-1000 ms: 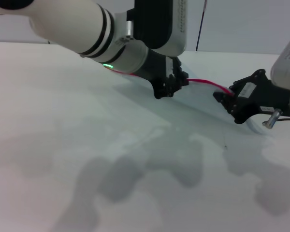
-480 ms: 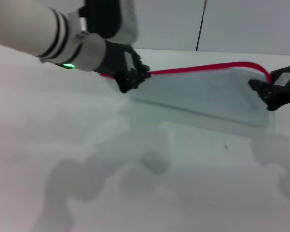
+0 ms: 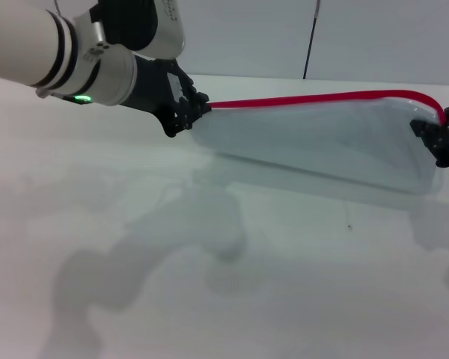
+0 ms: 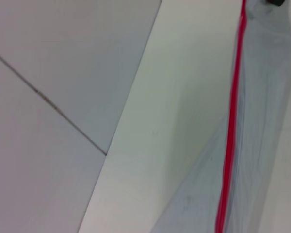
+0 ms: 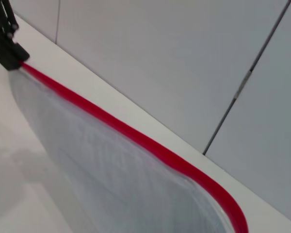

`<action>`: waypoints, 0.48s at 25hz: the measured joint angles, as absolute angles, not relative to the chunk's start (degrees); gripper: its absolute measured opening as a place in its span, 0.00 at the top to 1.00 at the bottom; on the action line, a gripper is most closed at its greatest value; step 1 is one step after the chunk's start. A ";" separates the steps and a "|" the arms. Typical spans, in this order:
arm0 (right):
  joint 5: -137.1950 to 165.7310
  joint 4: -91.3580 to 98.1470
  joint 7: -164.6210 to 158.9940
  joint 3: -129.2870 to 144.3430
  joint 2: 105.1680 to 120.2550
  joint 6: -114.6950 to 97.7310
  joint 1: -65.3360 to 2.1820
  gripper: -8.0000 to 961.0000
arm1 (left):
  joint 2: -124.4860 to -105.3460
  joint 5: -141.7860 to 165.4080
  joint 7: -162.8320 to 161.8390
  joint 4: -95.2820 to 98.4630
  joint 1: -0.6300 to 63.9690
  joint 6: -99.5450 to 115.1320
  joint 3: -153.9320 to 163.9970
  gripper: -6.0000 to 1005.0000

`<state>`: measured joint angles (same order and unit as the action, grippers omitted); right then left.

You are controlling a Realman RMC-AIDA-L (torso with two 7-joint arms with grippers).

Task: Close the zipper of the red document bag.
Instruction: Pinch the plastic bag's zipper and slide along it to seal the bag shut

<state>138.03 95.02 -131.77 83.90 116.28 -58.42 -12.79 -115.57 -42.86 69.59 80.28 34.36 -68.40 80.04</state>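
- My left gripper (image 3: 185, 112) reaches in from the left side, fingers pinched together, green wrist light lit.
- My right gripper (image 3: 441, 142) sits far across from it at the right edge, fingers clamped.

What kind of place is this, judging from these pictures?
Probably a robot lab or test bench. A bare white table stands before plain grey wall panels, and the only item is a bag held between the left end effector and the right end effector.

A white table (image 3: 209, 299) stands before a grey panelled wall (image 3: 374, 37).
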 joint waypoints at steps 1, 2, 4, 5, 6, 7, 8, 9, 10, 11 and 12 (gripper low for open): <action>138.04 94.67 -131.78 83.86 116.28 -58.34 -12.90 0.92 | -115.57 -42.79 69.59 80.18 34.32 -68.39 79.88 0.93; 138.04 94.35 -131.79 83.80 116.28 -58.19 -12.99 0.92 | -115.57 -42.77 69.60 80.05 34.27 -68.39 79.78 0.93; 138.07 94.04 -131.81 83.65 116.28 -57.95 -13.07 0.92 | -115.57 -42.77 69.61 80.03 34.04 -68.38 79.77 0.92; 138.08 94.02 -131.81 83.57 116.28 -57.95 -13.07 0.92 | -115.57 -42.77 69.61 80.08 33.90 -68.37 79.76 0.92; 138.09 94.01 -131.81 83.51 116.28 -57.94 -13.08 0.92 | -115.57 -42.77 69.61 80.17 33.81 -68.37 79.64 0.92; 138.09 94.01 -131.81 83.49 116.28 -57.93 -13.08 0.91 | -115.57 -42.77 69.61 80.24 33.75 -68.37 79.49 0.92; 138.09 94.01 -131.81 83.46 116.28 -57.92 -13.09 0.91 | -115.57 -42.77 69.61 80.24 33.74 -68.37 79.30 0.92; 138.09 94.01 -131.81 83.45 116.28 -57.92 -13.09 0.91 | -115.57 -42.77 69.61 80.24 33.74 -68.37 79.15 0.92; 138.09 94.01 -131.81 83.43 116.28 -57.92 -13.09 0.91 | -115.57 -42.76 69.61 80.24 33.74 -68.37 79.11 0.91; 138.09 94.01 -131.81 83.40 116.28 -57.92 -13.10 0.91 | -115.57 -42.74 69.60 80.24 33.74 -68.37 79.07 0.91; 138.08 94.01 -131.81 83.37 116.28 -57.92 -13.10 0.91 | -115.57 -42.73 69.59 80.25 33.74 -68.37 79.06 0.91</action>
